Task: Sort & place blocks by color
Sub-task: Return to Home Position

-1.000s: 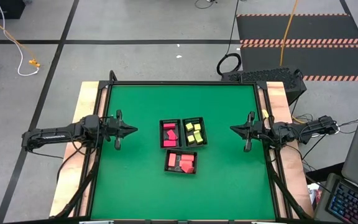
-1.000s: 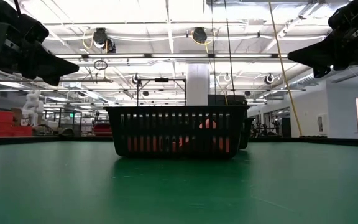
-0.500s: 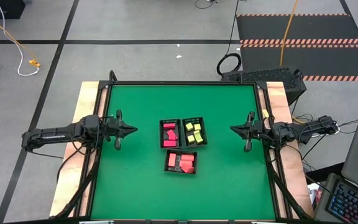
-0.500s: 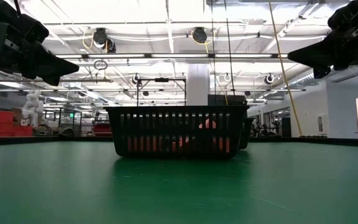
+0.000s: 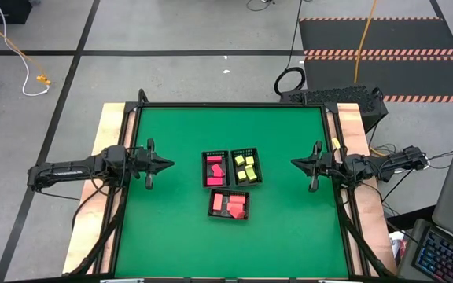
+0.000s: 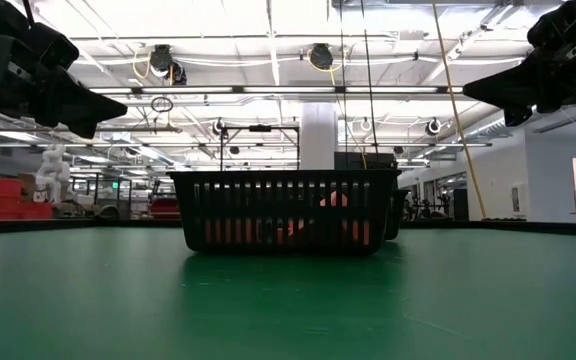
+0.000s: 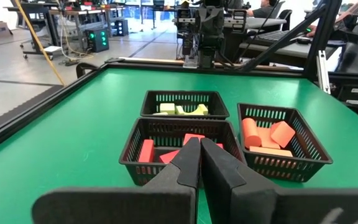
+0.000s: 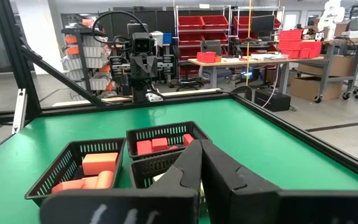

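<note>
Three black mesh trays stand together mid-table. The left tray (image 5: 215, 168) holds red blocks (image 7: 146, 150), the right tray (image 5: 246, 167) holds yellow-green blocks (image 7: 180, 109), and the near tray (image 5: 230, 203) holds more red blocks (image 7: 272, 135). My left gripper (image 5: 171, 164) hovers shut at the table's left side, pointing level toward the trays with nothing in it. My right gripper (image 5: 292, 163) hovers shut at the right side, also pointing at the trays and holding nothing. In the low view the near tray (image 6: 286, 210) hides the other two.
Bare green tabletop (image 5: 171, 228) lies all around the trays, inside a raised black rim (image 5: 230, 104). Each wrist view shows the other arm's base (image 7: 204, 31) at the far side of the table.
</note>
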